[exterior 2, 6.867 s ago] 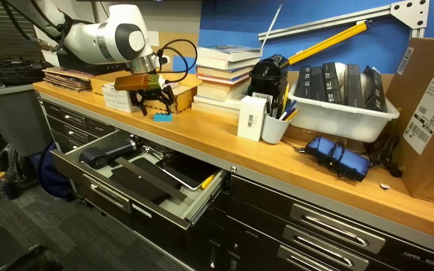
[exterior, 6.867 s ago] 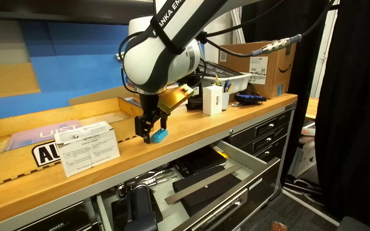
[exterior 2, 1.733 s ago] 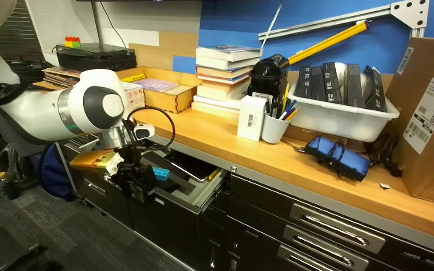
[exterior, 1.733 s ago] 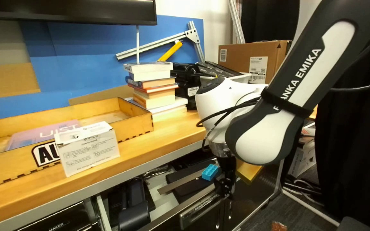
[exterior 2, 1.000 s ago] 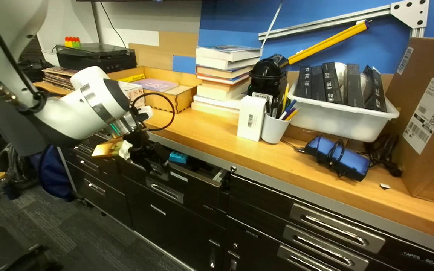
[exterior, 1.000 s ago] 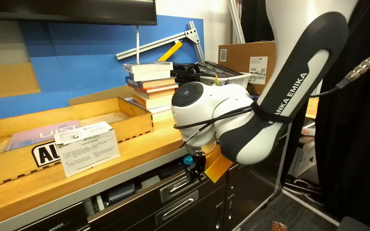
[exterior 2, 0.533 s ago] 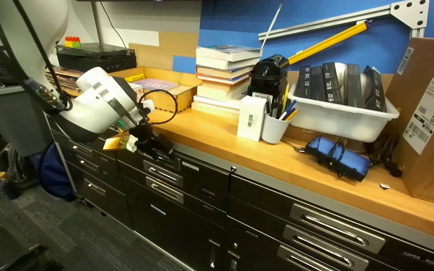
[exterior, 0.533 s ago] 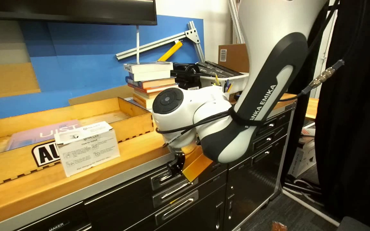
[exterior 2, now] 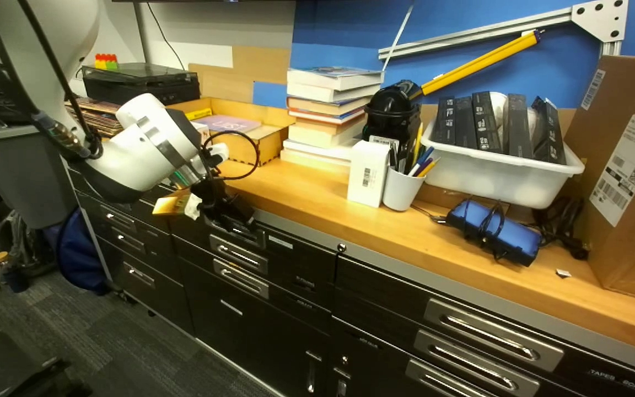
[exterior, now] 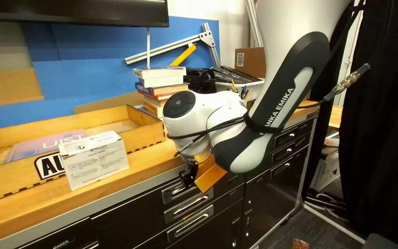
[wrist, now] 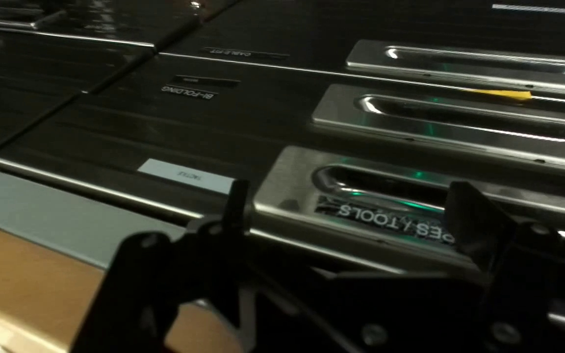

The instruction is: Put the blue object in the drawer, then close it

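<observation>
The drawer (exterior: 133,211) is shut, its black front flush with the cabinet in both exterior views (exterior 2: 303,264). Its silvery handle strip (wrist: 385,196) bears a "TOOLS" label in the wrist view. The light-blue object is out of view, hidden behind the shut drawer front. My black gripper (wrist: 351,198) is open, its fingers spread apart in front of the handle strip with nothing between them. In both exterior views the gripper (exterior: 186,180) is low at the drawer front, just below the worktop edge (exterior 2: 240,215); whether it touches the front I cannot tell.
The wooden worktop (exterior 2: 306,198) overhangs just above the gripper. A white carton (exterior: 95,162) and a wooden tray (exterior: 147,136) stand on it. A book stack (exterior 2: 323,110), white box (exterior 2: 366,173), pen cup (exterior 2: 400,190) and white bin (exterior 2: 505,179) stand farther along.
The blue object went from the worktop into the drawer. The drawer then slid inward and shut, with my gripper moving along at its front. Over the last half second almost nothing moved.
</observation>
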`<move>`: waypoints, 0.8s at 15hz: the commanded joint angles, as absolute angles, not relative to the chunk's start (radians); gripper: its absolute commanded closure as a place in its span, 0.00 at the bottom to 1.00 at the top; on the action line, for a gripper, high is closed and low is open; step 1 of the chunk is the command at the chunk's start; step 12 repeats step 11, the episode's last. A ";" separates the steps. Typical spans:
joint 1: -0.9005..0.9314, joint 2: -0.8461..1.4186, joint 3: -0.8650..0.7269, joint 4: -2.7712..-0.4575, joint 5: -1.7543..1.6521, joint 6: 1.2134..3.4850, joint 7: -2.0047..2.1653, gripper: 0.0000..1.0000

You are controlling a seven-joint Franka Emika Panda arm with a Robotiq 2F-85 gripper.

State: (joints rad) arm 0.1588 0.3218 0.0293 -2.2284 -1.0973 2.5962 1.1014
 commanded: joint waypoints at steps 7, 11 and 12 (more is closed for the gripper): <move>0.091 -0.074 0.116 -2.265 -0.364 2.113 0.373 0.00; 0.082 -0.095 0.118 -2.227 -0.293 2.045 0.357 0.00; 0.082 -0.095 0.118 -2.227 -0.293 2.045 0.357 0.00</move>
